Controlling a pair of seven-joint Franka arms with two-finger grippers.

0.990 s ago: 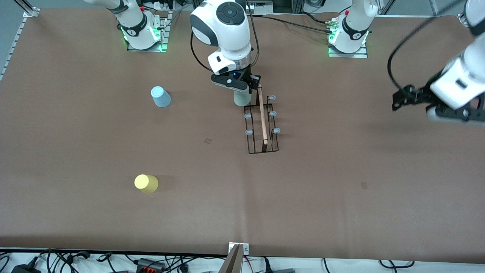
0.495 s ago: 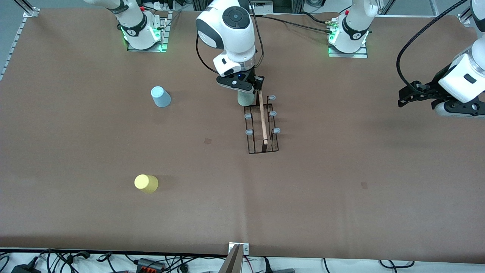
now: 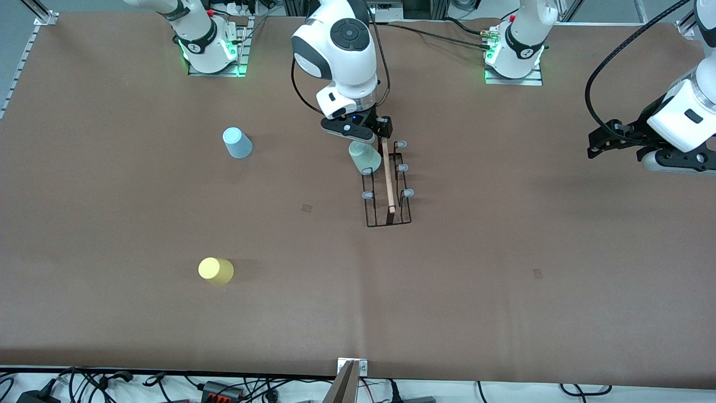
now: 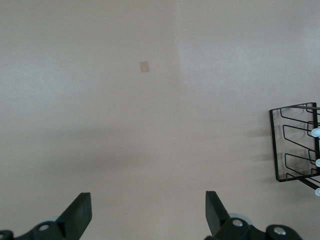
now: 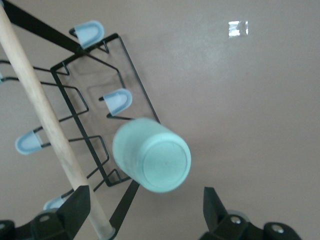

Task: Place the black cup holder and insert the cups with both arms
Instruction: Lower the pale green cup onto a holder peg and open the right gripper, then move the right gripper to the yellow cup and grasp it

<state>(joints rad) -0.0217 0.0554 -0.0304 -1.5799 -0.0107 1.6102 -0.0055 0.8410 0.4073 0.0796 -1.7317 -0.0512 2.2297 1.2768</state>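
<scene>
Mint cup (image 5: 152, 161) blurred, free | right pincer (image 5: 145, 212) spread | left pincer (image 4: 148, 212) spread

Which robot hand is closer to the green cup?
Right. The right gripper hangs open just above the green cup on the rack. The left gripper waits open, away toward its own table end.

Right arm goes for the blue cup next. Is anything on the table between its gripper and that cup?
Nothing visible. The right gripper is open above the mint cup on the black cup holder; bare table lies from there to the blue cup. The yellow cup sits nearer the front camera, off that line.
</scene>
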